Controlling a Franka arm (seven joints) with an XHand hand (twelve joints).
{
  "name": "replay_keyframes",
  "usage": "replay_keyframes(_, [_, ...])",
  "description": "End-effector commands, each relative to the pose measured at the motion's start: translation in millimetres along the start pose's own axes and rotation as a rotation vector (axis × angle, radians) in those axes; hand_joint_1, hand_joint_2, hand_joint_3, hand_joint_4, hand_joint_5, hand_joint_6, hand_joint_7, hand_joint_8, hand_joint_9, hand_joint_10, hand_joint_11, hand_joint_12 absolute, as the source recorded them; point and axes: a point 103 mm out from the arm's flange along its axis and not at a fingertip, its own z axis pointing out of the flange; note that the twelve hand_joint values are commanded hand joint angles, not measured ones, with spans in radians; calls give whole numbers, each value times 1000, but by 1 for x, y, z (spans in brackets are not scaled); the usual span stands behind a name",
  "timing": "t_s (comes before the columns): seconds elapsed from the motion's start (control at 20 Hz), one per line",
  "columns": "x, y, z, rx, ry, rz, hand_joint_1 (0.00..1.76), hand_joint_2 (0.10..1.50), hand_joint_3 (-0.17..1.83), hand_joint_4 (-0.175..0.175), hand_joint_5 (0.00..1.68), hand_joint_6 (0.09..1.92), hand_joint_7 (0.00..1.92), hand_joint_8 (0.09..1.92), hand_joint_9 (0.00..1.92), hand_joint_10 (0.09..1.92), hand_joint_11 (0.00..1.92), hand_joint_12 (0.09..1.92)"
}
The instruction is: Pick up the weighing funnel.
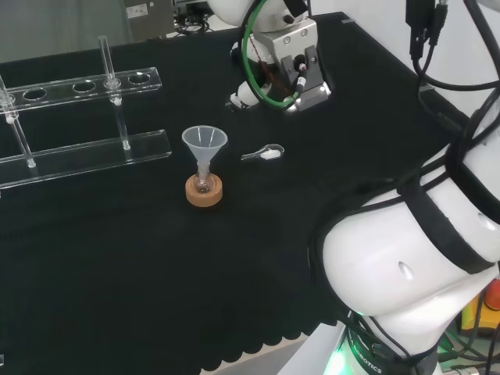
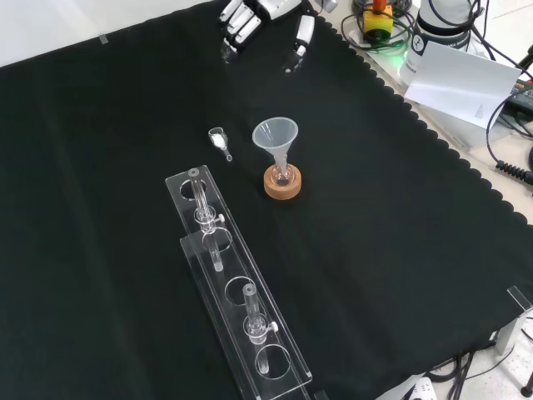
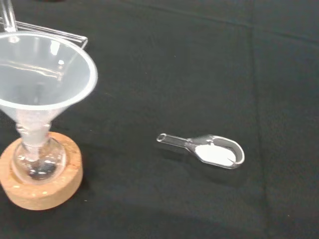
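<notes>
The weighing funnel [image 1: 264, 154] lies flat on the black cloth, a small clear scoop with white powder in its bowl [image 3: 215, 153]. In the front view the weighing funnel [image 2: 220, 140] rests left of the big funnel [image 2: 276, 136]. The hand [image 1: 244, 97] hovers above the cloth, beyond the weighing funnel in the head view and apart from it. Its fingers [image 2: 239, 20] and thumb [image 2: 303, 32] enter from the front view's top, relaxed and holding nothing.
The big funnel [image 1: 205, 144] stands mouth up in a small flask on a cork ring [image 1: 204, 191], close to the weighing funnel. A clear tube rack [image 2: 241, 308] with glass tubes lies nearer the front camera. The cloth's scalloped edge [image 2: 433, 133] runs along the front view's right.
</notes>
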Motion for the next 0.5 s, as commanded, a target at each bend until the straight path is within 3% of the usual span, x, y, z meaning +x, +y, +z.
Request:
replay_keyframes(0.05, [-28, 10, 14, 0, 24, 15, 627, 795, 346, -64, 462, 121, 352, 709, 603, 595, 416, 1297])
replay_keyframes(0.5, [-60, 29, 53, 23, 96, 17, 641, 792, 356, -63, 513, 140, 396, 718, 632, 594, 433, 1298])
